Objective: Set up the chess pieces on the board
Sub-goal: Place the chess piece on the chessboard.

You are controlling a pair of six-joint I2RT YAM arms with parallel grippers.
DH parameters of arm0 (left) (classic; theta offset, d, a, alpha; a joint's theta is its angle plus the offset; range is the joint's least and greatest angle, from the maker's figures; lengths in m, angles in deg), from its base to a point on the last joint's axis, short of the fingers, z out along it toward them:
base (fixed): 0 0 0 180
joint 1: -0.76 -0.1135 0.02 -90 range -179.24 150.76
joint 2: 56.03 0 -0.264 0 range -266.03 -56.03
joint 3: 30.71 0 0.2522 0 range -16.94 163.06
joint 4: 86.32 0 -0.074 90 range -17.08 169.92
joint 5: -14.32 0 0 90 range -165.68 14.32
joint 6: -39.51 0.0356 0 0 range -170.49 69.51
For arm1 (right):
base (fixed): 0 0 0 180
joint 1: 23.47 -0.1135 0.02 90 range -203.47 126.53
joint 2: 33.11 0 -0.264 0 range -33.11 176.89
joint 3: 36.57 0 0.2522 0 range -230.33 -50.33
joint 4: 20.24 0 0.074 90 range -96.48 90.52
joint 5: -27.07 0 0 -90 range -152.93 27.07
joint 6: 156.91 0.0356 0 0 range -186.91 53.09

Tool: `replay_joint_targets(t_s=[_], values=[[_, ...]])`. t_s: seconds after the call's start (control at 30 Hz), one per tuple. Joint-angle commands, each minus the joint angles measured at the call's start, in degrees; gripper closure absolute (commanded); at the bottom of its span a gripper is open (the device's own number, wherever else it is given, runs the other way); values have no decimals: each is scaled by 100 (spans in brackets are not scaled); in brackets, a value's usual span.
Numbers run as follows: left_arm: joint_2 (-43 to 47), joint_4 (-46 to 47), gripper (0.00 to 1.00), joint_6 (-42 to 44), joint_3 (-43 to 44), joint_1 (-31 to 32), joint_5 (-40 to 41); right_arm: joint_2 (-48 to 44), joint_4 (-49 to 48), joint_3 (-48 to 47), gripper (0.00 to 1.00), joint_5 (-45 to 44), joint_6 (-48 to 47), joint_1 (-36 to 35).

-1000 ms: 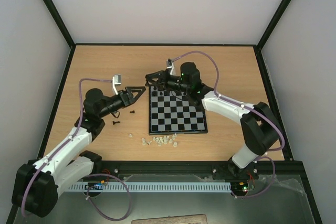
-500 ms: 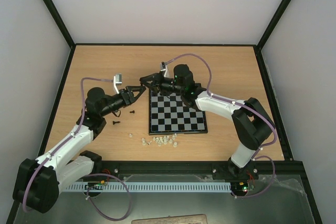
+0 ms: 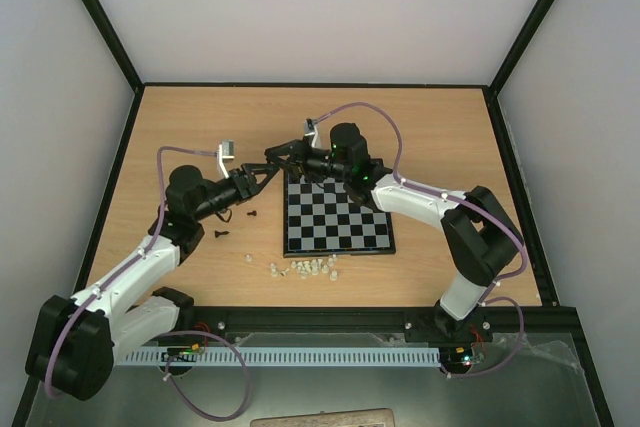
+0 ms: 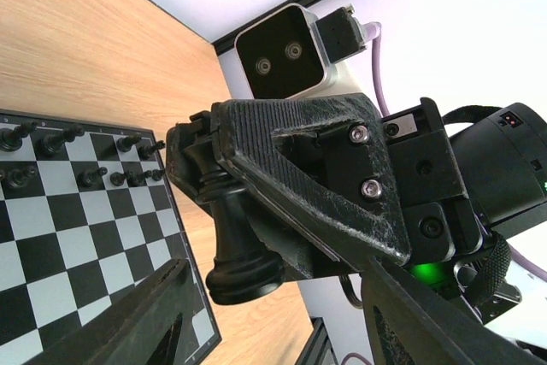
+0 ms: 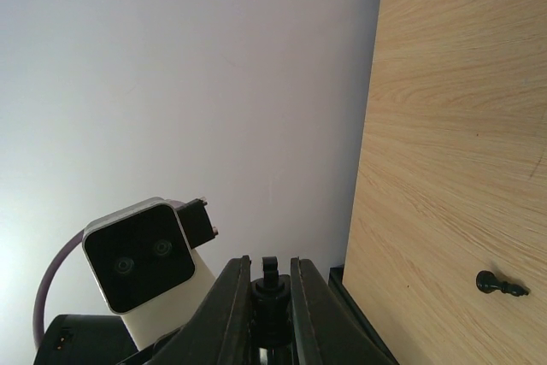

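Pale wood makes up the surface (image 3: 180, 127), walled by light panels in a black frame. From the near edge the left arm (image 3: 130, 272) and the right arm (image 3: 430, 197) both reach inward, and they meet just off the far-left corner of the board (image 3: 340, 229). The board lies flat a little right of the middle, its black and grey squares ringed by a black rim.

The right pincer (image 5: 270, 273) comes in from the right, stretched over the board's far-left corner. It is clenched on a black chessman (image 4: 231, 228), gripping the upper part so that the stem and round base stick out below its fingers. The left pincer (image 3: 262, 173) points straight at it from the left. Its jaws are released and stand apart, with the chessman's base between its fingers (image 4: 158, 322); I see a gap on each side. Above the clenched fingers sits the right arm's white wrist camera (image 4: 286, 53).

Along the board's far edge stands a group of black chessmen (image 4: 90, 179), upright in two short lines. Two loose black chessmen (image 3: 252, 214) lie on the wood left of the board, apart from each other. A cluster of whitish chessmen (image 3: 305, 269) sits just beside the board's near-left corner.
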Motion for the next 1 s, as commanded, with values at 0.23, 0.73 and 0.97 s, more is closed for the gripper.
replay_joint_targets(t_s=[0.23, 0.73, 0.97], values=[[-82, 211, 55, 132, 75, 14, 169, 8, -363, 89, 99, 82, 83, -41], [-262, 406, 81, 1, 68, -5, 183, 7, -397, 205, 99, 70, 78, -41], [-260, 132, 86, 93, 179, -14, 44, 10, -379, 186, 91, 113, 47, -33]])
